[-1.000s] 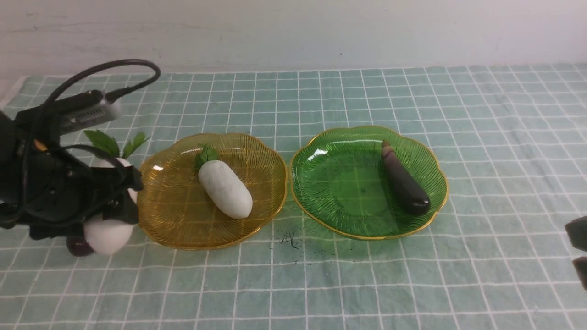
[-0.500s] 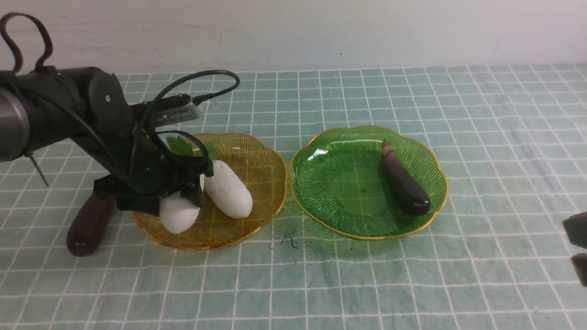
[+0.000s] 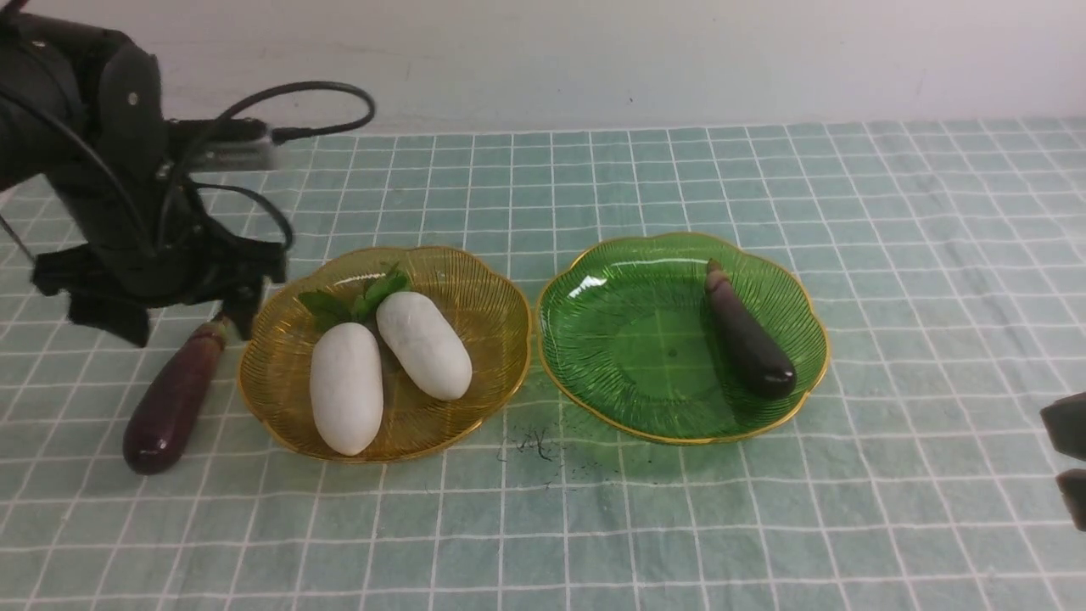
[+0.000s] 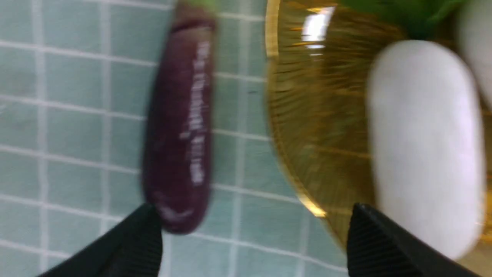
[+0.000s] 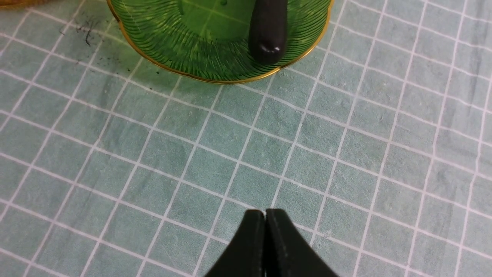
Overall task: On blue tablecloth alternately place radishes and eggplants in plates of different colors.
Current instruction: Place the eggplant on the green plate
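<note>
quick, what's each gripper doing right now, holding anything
Left gripper: open, holding nothing.
Right gripper: closed, holding nothing.

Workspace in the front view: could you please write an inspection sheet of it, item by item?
Surface: pale teal checked tablecloth, slightly wrinkled.
Job's things: two white oblong toy radishes lie in the amber ribbed gold-rimmed plate; one dark purple eggplant lies in the green ribbed plate; a second purple eggplant lies on the cloth beside the amber plate.
Clutter: dark specks on the cloth before the plates.
End effectors: left end effector open, empty, near the second eggplant; right end effector shut, empty.
Cables: black cable looping off the left arm.
Surroundings: plain white wall.
</note>
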You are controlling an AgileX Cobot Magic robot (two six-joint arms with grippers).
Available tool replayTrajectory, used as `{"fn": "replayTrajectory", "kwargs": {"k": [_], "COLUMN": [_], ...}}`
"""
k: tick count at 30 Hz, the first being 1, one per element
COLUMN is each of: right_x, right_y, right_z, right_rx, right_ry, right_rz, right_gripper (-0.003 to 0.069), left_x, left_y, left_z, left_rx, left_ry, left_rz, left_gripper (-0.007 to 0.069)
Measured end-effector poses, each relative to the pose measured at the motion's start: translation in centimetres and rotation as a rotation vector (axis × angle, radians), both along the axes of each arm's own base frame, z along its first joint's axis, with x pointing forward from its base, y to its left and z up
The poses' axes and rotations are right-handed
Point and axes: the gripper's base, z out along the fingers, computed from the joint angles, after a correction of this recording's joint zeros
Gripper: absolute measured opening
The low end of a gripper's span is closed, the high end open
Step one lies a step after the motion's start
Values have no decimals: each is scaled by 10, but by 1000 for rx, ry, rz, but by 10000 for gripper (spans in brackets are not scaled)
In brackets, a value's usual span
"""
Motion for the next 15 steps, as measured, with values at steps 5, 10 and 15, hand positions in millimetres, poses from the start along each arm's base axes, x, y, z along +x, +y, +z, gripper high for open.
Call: {"fn": "replayTrajectory", "kwargs": {"k": [5, 10, 15], "right_x": [0, 0, 0], "right_y": [0, 0, 0], "right_z": [0, 0, 0], "right_rx": [1, 1, 1], "right_ry": [0, 0, 0], "right_rz": [-1, -1, -1], "right_gripper": [-15, -15, -15], "left_x": [3, 15, 24], "left_y": [34, 37, 37], "left_z": [-15, -44, -67], "left_rx": [4, -27, -34], "left_ry": [57, 90, 120], "left_rz": [91, 96, 93], "left_gripper": [584, 584, 584]}}
